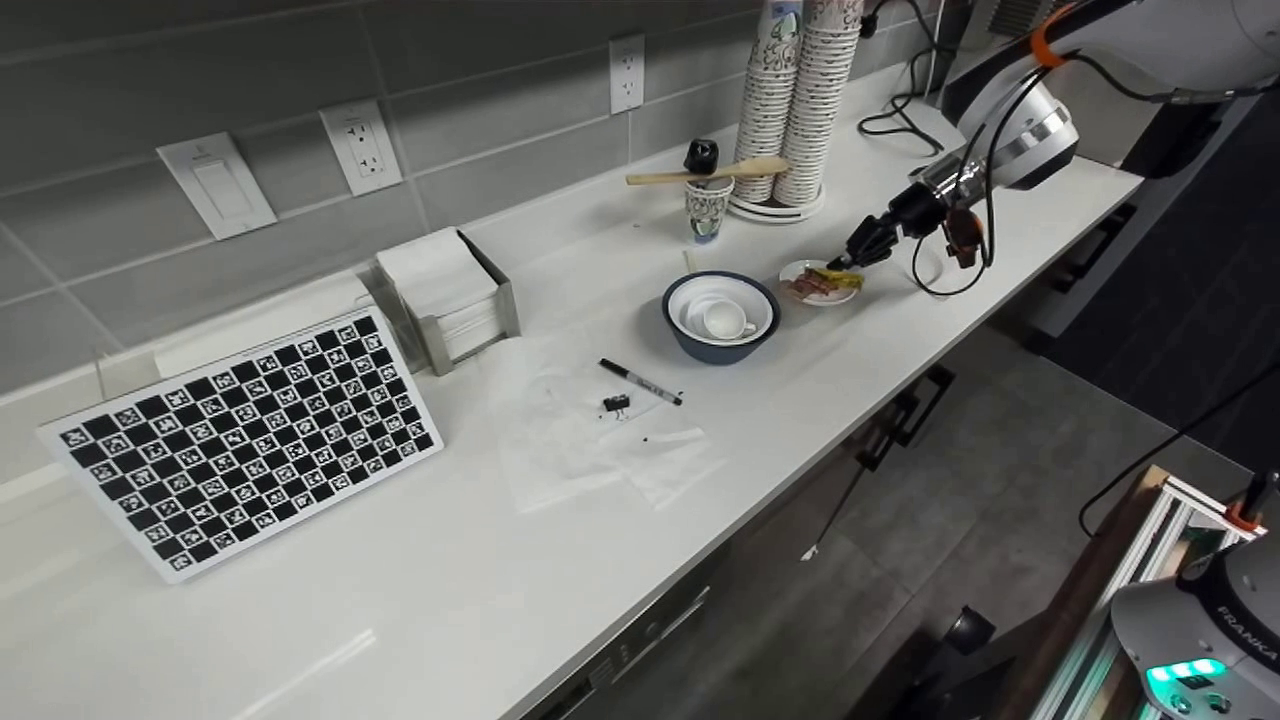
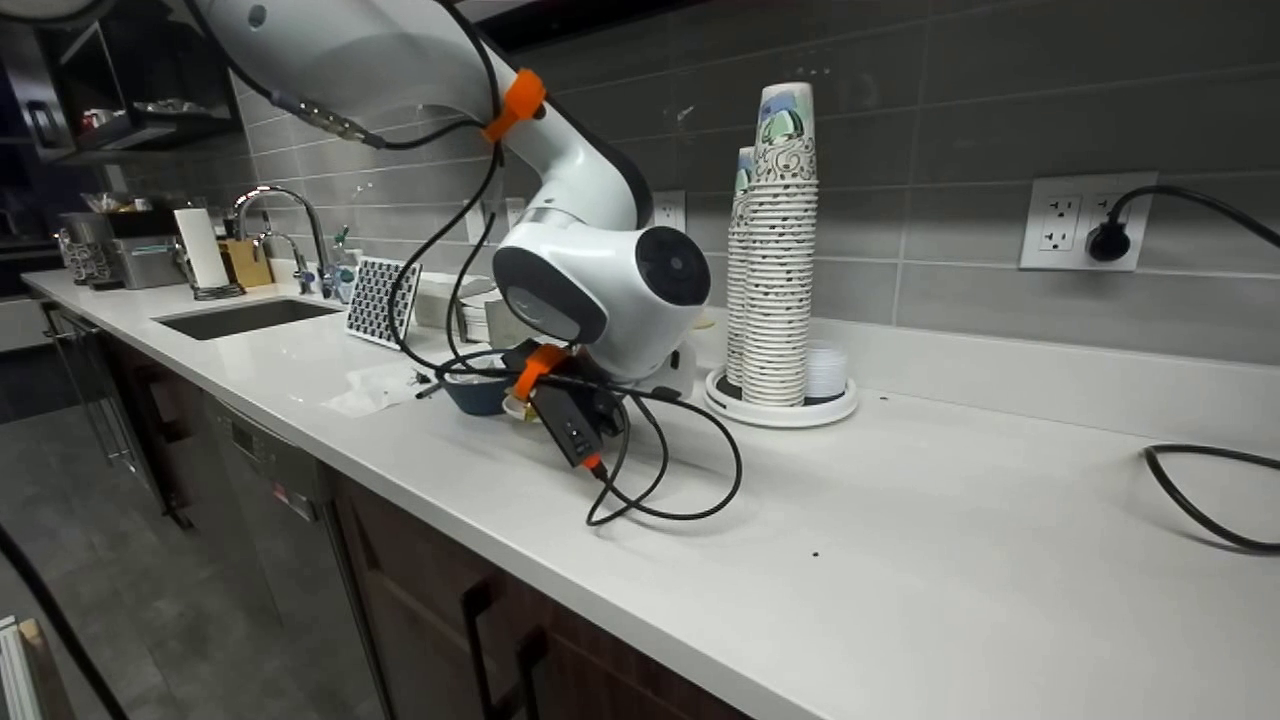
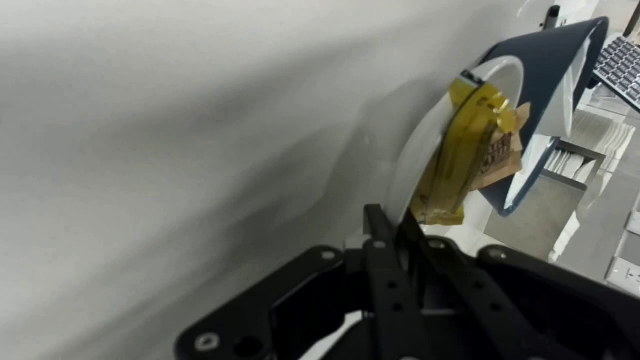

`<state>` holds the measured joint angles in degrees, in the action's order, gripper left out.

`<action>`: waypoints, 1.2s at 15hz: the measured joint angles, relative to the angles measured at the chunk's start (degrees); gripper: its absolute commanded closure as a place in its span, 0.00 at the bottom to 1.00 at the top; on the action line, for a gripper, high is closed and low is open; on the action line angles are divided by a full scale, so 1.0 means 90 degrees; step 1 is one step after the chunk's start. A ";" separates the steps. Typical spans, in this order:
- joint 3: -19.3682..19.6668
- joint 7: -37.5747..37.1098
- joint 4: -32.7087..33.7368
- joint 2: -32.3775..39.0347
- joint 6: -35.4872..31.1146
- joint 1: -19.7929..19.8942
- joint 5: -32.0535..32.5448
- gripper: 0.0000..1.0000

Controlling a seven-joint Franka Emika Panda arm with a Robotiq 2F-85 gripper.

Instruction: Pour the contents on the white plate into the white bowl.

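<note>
In an exterior view, the plate [image 1: 792,271], loaded with packets [image 1: 812,285], is near the bowl [image 1: 716,352], where a cup [image 1: 725,319] takes up room: poured packets could perch on it and tumble out. In an exterior view, cable loops [image 2: 685,517] hang low over the surface [image 2: 900,560] and might snag. In the wrist view, the hand [image 3: 392,217] is clamped on the plate's edge alone, so the load could twist it and shed packets too soon.

Glossy white counter [image 1: 480,580]. Carries checkered board [image 1: 250,440], napkin holder [image 1: 437,347] just beside, rumpled white sheets [image 1: 560,430], blue-and-white bowl [image 1: 720,352], upright patterned paper cup [image 1: 707,212], white-rimmed round tray [image 2: 790,417].
</note>
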<state>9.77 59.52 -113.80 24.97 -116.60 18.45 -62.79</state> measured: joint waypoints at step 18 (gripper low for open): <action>-0.0676 -0.1171 -0.0149 -0.1224 -0.1536 -0.1539 0.0311 0.97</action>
<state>3.69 48.99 -115.15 13.96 -130.42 4.60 -59.99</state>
